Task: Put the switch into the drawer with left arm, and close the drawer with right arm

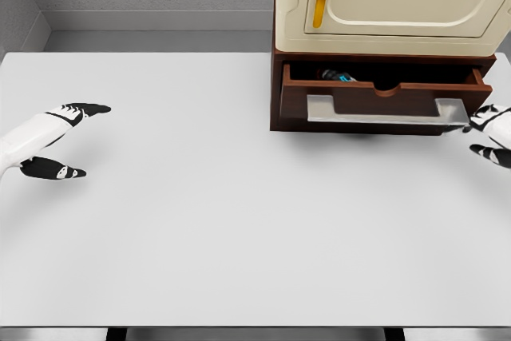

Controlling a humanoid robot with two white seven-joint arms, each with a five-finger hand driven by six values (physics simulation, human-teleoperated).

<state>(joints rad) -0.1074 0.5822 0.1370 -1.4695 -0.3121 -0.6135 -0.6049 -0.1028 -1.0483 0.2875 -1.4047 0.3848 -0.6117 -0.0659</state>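
Switch (337, 76) already lies inside the drawer (383, 95), back left corner, partly hidden; step 1 looks done. Drawer is open, so closing is left. Right hand (489, 132) sits by the handle (387, 109) end, fingers spread, holding nothing. Left hand (62, 140) hovers spread over the tabletop (239, 221), well apart.

Drawer (383, 93) sits pulled open at the worktop's (239, 237) far right, under a cabinet (391, 5). Switch (339, 76) lies inside the drawer, back left. Left hand (56, 141) at left edge, right hand (495, 133) beside the drawer's right end.
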